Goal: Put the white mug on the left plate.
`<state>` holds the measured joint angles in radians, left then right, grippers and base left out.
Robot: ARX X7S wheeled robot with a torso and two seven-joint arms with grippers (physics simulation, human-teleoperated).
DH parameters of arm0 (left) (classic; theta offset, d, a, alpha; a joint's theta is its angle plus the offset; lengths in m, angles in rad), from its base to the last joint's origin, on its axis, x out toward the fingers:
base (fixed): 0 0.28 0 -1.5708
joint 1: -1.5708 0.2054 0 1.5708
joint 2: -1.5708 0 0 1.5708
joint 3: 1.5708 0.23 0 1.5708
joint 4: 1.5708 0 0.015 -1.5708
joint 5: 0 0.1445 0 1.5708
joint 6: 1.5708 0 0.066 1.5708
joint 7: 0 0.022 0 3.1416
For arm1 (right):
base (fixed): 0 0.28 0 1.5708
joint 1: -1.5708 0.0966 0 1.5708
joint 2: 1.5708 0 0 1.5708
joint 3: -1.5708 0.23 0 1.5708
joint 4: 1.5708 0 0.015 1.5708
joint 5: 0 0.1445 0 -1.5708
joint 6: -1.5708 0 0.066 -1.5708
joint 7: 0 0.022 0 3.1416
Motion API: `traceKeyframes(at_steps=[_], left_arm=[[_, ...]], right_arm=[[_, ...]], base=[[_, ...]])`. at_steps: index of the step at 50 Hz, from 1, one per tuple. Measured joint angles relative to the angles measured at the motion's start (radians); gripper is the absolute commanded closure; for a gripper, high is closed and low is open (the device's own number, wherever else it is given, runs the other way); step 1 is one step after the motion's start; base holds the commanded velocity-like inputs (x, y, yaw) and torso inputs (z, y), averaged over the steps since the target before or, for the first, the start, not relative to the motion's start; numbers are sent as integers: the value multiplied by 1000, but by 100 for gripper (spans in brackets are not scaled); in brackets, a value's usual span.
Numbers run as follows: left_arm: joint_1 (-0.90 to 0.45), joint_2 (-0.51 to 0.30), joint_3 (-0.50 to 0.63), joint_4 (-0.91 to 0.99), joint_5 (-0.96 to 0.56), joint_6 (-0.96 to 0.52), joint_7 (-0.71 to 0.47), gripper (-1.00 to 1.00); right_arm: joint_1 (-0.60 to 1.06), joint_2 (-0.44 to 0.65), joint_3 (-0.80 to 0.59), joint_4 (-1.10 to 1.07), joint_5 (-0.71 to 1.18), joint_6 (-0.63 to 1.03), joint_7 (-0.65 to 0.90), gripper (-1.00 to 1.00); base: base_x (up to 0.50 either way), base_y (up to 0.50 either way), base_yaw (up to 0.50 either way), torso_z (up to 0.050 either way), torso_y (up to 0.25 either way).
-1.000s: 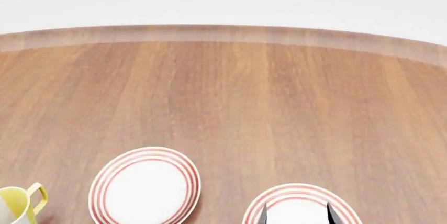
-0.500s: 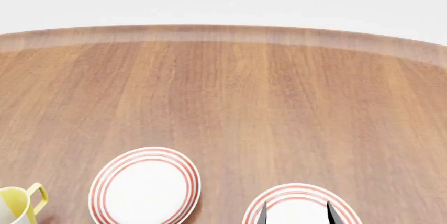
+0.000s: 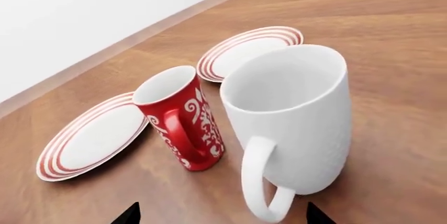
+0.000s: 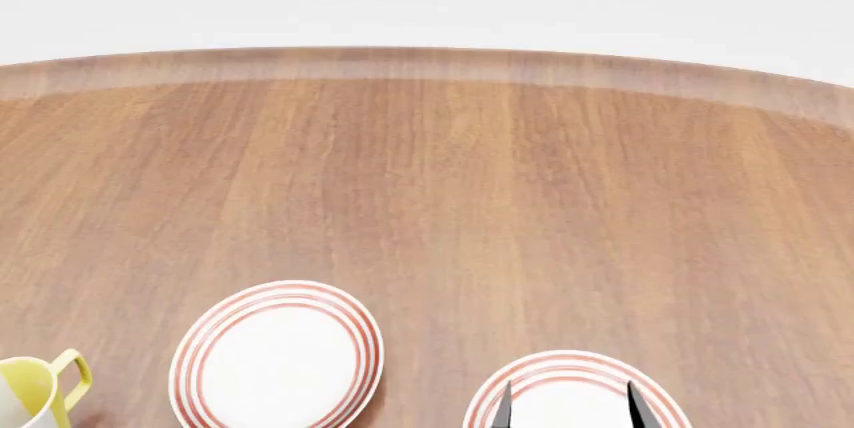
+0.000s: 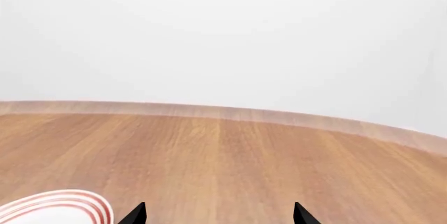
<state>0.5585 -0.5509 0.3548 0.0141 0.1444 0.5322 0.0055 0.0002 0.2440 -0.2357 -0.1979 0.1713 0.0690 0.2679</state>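
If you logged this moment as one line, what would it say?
left gripper: open, facing white mug | right gripper: open, over right plate | left plate: bare

Bright, even, diffuse light all round, sharp renders with no blur. Soft faint shadows sit under the white mug [image 3: 290,122] and red patterned mug [image 3: 180,116] on the bench [image 4: 441,188], and the white mug's gloss shows mild sheen.

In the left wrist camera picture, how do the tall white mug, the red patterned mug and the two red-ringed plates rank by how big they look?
1. Tall all-white glossy mug, though it is nearest the camera.
2. Nearer red-ringed white plate.
3. Red patterned mug and farther red-ringed plate, which the white mug partly hides: too alike to rank.
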Motion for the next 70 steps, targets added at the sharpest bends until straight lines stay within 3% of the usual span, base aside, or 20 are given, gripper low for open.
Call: traceKeyframes(at_steps=[66,67,70], left_arm=[[-171,31,114,-121,-102,19,130,-100],[-172,31,115,-121,-102,18,131,100],[-175,32,116,-124,-105,17,133,100]], right_arm=[[3,28,-12,-40,23,15,39,-100],[3,29,-12,-40,24,15,40,-100],[3,30,-12,-40,25,14,41,-100]], base=[[0,0,0,0,0],[0,0,0,0,0],[0,0,0,0,0]])
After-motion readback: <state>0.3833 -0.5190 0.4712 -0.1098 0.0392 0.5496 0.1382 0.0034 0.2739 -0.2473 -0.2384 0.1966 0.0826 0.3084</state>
